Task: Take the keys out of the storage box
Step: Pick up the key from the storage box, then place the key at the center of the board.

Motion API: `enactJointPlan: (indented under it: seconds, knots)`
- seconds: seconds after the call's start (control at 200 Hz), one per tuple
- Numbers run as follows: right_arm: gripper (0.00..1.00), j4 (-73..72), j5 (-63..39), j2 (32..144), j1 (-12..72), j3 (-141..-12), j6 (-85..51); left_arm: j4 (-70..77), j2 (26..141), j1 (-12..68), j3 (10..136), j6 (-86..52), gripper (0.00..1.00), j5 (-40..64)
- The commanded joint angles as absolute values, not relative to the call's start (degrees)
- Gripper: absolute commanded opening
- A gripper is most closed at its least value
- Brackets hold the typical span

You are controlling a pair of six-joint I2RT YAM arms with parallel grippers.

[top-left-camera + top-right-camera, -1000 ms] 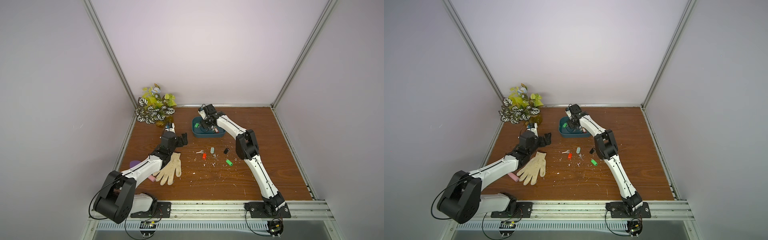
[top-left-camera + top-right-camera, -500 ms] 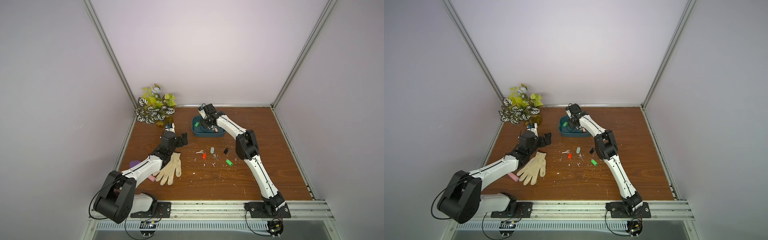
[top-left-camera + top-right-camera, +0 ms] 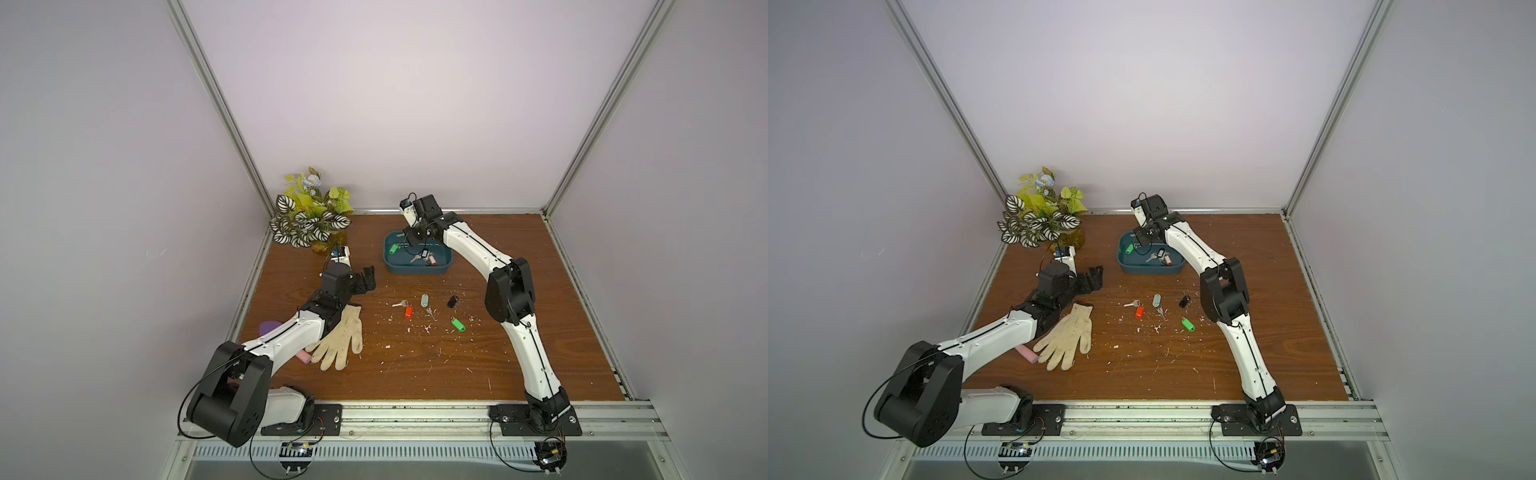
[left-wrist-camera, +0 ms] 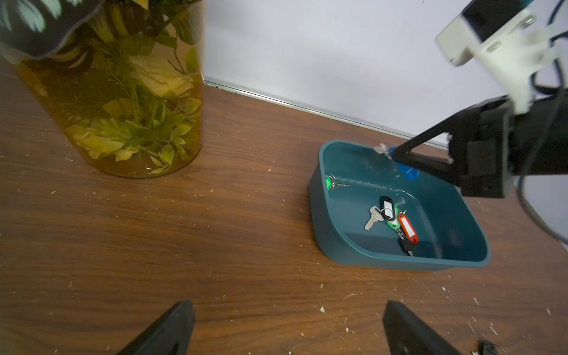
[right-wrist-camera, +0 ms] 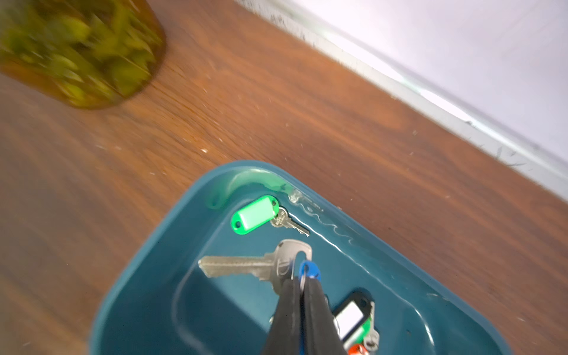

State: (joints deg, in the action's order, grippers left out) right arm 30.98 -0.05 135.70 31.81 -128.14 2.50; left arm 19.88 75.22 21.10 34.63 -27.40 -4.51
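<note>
Plant jar [image 4: 123,107] near storage box [image 4: 325,242]; glove [image 3: 340,336] apart

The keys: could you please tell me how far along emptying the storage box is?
Done: four keys lie on the table: red tag, grey tag, black tag, green tag. In hand: the right gripper is shut on the blue-tagged key, not yet clear of the storage box. Left: a lone green-tagged key and a bunch tagged black, green and red inside it.

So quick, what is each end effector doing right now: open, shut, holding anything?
Left end effector: open, holding nothing.
Right end effector: shut on the blue-tagged key.
</note>
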Motion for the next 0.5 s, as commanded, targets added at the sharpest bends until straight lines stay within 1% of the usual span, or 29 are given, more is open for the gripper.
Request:
enactJointPlan:
  seconds: [0.0,0.075,0.23,0.34,0.42,0.495]
  knots:
    - [0.00,29.44,-2.13,128.61,32.04,-123.91,1.04,20.27,74.38,20.39,35.51,-26.85,1.00,-2.15]
    - [0.00,25.91,-2.37,121.17,32.08,-113.67,-0.01,21.42,74.62,20.33,35.51,-26.21,1.00,0.18]
    - [0.00,10.17,-3.69,98.94,32.67,-79.22,-5.44,23.03,75.96,20.39,35.67,-26.96,1.00,1.77]
    - [0.00,3.68,-3.12,83.67,35.31,-58.36,-11.20,24.23,76.80,20.39,35.77,-27.72,1.00,3.36]
    - [0.00,0.68,-2.38,74.69,38.49,-46.67,-14.61,24.94,77.13,20.43,35.90,-28.09,1.00,4.13]
    - [0.00,-1.58,-2.71,69.86,41.43,-38.99,-17.01,25.24,77.56,20.63,36.33,-28.56,1.00,4.72]
